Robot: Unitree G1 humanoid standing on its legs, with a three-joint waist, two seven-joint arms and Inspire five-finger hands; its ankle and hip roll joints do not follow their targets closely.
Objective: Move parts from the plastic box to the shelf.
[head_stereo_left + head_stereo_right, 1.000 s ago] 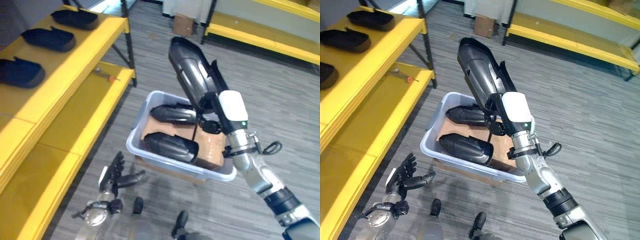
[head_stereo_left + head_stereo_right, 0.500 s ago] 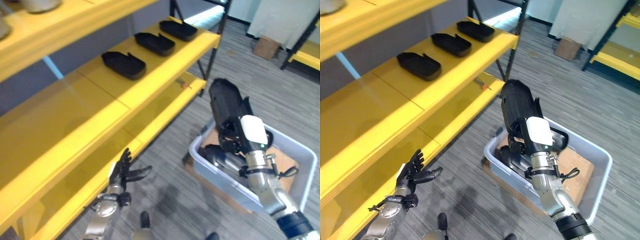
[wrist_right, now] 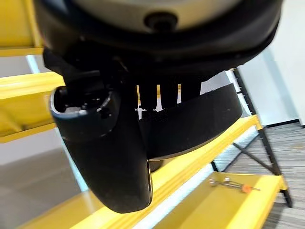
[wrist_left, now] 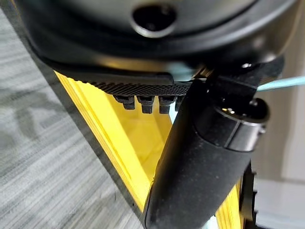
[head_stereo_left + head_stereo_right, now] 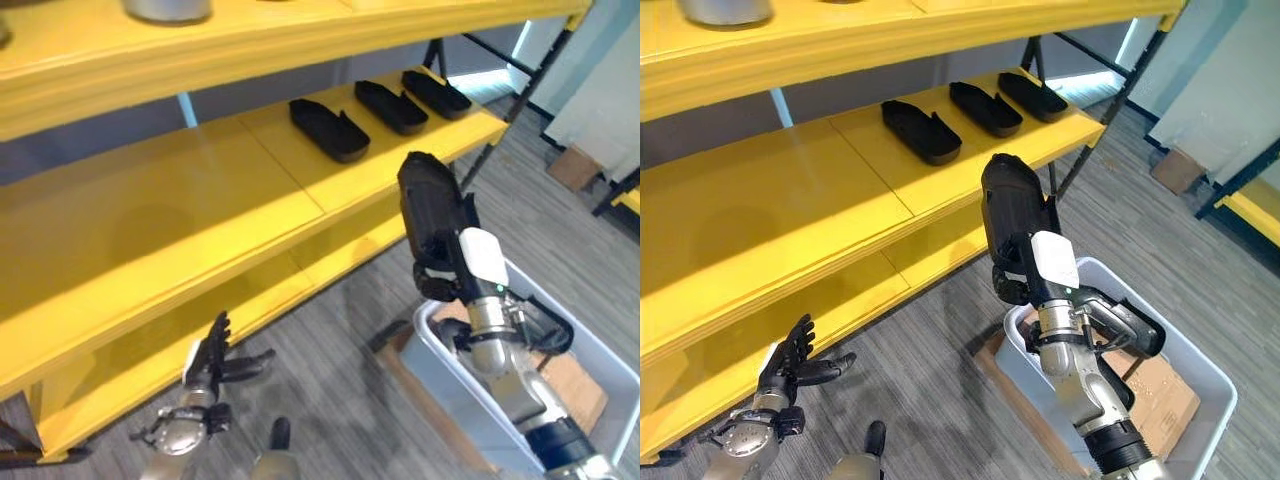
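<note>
One black part (image 5: 1012, 212) is up in the right hand (image 5: 1025, 272), fingers curled round its near end, held roughly level above the near rim of the plastic box (image 5: 1200, 380) and in front of the yellow shelf (image 5: 890, 160). Three parts (image 5: 921, 131) already lie in a row on the middle shelf board. Step in hand looks like the carry from box to shelf, lift done, placing not yet. Next move probably calls for reaching toward the bare board beside the row, laying the part flat, then letting go. Left hand (image 5: 787, 364) is held well above the floor, fingers straight and spread, holding nothing.
</note>
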